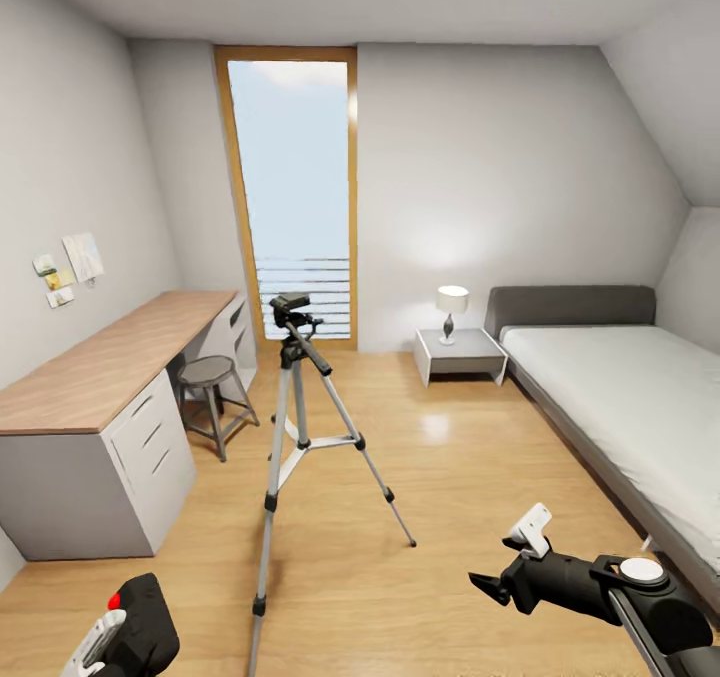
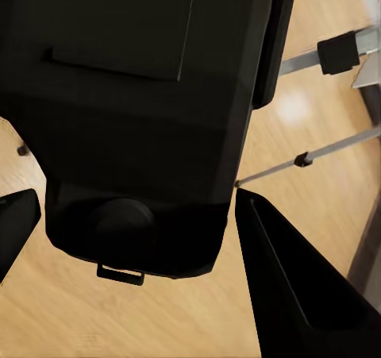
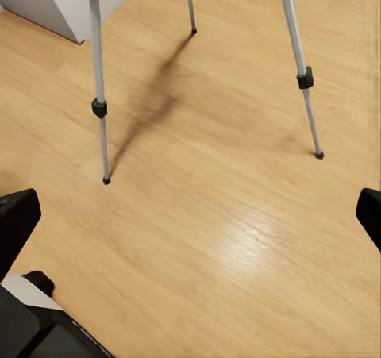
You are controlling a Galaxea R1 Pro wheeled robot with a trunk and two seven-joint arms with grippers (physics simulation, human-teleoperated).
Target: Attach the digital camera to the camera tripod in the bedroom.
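The tripod (image 1: 300,427) stands on the wood floor (image 1: 450,517) in the middle of the bedroom, legs spread wide for balance, its black head (image 1: 292,312) level with the lower part of the tall window (image 1: 292,197) behind it and the pan handle (image 1: 310,349) slanting down toward the robot. Nothing sits on the head yet, so the mounting step is not done.

The camera (image 1: 140,622) is low at the left of the head view, held in the left end effector (image 1: 115,642), red button (image 1: 114,601) up. In the left wrist view the camera (image 2: 135,112) lies between the dark fingers (image 2: 305,294), which appear closed against its body; carrying it this way keeps its underside free to meet the tripod head, I judge. Tripod legs (image 2: 317,153) show beyond it, so the stand is near but apart from the camera.

The right end effector (image 1: 500,577) hovers low on the right, near the bed (image 1: 640,397). In the right wrist view its fingertips (image 3: 16,219) sit wide apart at the picture's edges with bare floor between them: it is spread open and holds nothing, likely kept free to steady the stand. Three tripod legs (image 3: 99,88) and their feet stand ahead of it.

A worktop (image 1: 110,362) with drawers runs along the left wall, a stool (image 1: 212,397) beside it; a nightstand with a lamp (image 1: 452,312) sits by the bed
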